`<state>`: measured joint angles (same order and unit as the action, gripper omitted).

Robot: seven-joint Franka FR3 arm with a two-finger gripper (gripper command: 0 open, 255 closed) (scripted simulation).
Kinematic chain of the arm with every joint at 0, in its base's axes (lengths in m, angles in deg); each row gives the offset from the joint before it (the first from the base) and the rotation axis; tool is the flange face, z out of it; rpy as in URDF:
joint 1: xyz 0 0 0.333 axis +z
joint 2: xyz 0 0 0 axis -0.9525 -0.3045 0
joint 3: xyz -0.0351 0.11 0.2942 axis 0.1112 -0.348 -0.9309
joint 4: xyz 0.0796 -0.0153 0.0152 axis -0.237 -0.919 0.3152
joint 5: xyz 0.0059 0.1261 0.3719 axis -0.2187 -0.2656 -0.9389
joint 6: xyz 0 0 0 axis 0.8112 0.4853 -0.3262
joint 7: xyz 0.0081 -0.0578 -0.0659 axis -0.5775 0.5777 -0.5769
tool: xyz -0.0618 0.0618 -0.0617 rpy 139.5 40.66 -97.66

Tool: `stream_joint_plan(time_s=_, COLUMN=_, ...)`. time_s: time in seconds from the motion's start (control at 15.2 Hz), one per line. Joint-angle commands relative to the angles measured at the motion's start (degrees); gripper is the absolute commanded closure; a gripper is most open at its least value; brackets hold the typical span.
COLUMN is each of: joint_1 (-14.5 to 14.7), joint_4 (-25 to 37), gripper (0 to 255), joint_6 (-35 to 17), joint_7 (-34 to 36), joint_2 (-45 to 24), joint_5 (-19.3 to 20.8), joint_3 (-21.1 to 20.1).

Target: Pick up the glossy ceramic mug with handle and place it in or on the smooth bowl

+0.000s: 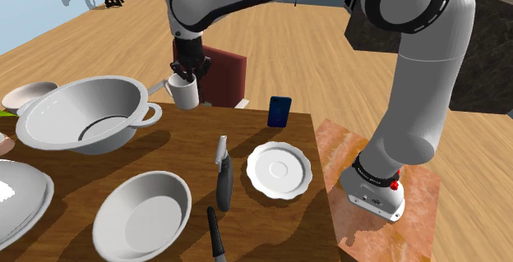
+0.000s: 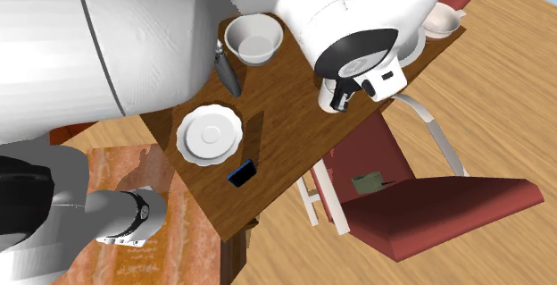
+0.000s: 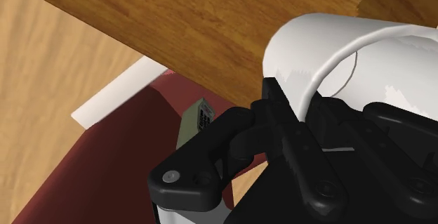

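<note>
We're watching the gripper [image 1: 183,75] clamping its black fingers [image 3: 291,142] on the rim of the white mug [image 1: 183,94], one finger outside the wall and the other looking to be inside it, so the fingers are standing narrow with the mug wall between them. From the shoulder view the mug is hanging upright under the hand at the far edge of the wooden counter [image 1: 284,219], just beside the handle of a large two-handled basin [image 1: 78,112] and in front of a dark red chair [image 1: 224,73].

In the wrist view we're seeing the mug's [image 3: 319,50] pale curved side close up, with the counter's [image 3: 210,26] edge and the chair's [image 3: 98,173] seat below it; the mug appears to be clear of the surface. A small grey-green keypad [image 3: 196,121] is lying on that seat.

The plain white bowl [image 1: 141,217] is sitting on the counter's near side, well apart from the mug. A knife [image 1: 223,174] is lying between it and a scalloped white plate [image 1: 279,170], and a blue phone [image 1: 280,111] is standing beyond the plate.

In the second exterior view we're finding the gripper [image 2: 339,103] over the counter's [image 2: 286,131] edge next to the chair [image 2: 428,207], with the bowl [image 2: 253,39], plate [image 2: 210,134] and phone [image 2: 240,173] spread across the counter.
</note>
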<state>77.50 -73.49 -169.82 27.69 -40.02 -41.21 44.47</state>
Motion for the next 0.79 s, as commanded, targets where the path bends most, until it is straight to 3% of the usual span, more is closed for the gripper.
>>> stream_joint_plan(time_s=0.0, joint_1=0.06, joint_4=1.17, gripper=255, joint_6=1.41, joint_7=0.1, joint_2=0.25, joint_5=-0.06, joint_3=-0.06)
stream_joint_plan(time_s=0.73, joint_1=0.2, joint_4=7.9, gripper=255, joint_6=8.84, joint_7=0.29, joint_2=0.99, joint_5=-0.24, joint_3=-0.22)
